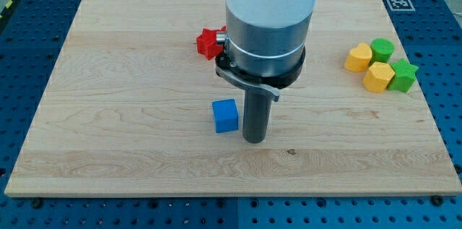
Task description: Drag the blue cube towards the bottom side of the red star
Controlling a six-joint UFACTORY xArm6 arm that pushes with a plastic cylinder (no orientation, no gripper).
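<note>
My tip (254,141), the blunt end of a straight dark rod with nothing to open or close, rests on the pale wooden board (108,113) just beside the small blue cube (225,115), at its right (touching or not, I cannot tell). The red star-shaped block (208,42) lies well above, half hidden by the arm. A push from here would likely shove the cube leftward, not upward.

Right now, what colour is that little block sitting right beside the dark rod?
Blue. The blue cube sits just to the view's left of my tip, clearest in the camera view.
</note>
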